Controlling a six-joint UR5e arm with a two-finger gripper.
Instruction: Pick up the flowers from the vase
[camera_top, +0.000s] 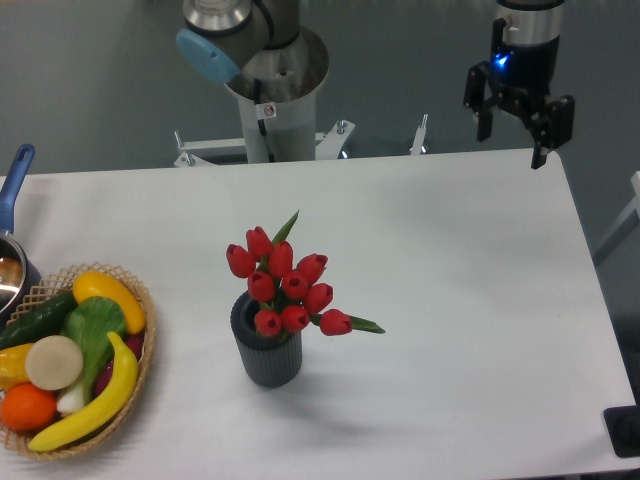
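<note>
- White tabletop (450, 300) is seen from above against a grey-blue floor, with the arm's base column (275, 95) mounted beyond the far edge at about 12 o'clock.
- At 8 o'clock a wicker basket (140, 300) is placed, filled with a banana (100, 395), an orange (27, 407) and green vegetables; a blue-handled metal pot (12, 255) is cut off by the left edge at 9 o'clock.
- No object is found between the gripper (515, 130) and the flowers (285, 285); they are kept well apart.
- The flowers are held in the vase (266, 352), slightly left of the table's centre, near the front.
- Their stems are aimed up and a little toward 1 o'clock; one bud (335, 322) is splayed toward 3 o'clock.
- Red tulip buds are bunched tightly, with pointed green leaves shown at the top and right.
- The vase is dark grey, ribbed and upright.
- The gripper is hung at 2 o'clock over the far table edge, its fingers spread and nothing held.
</note>
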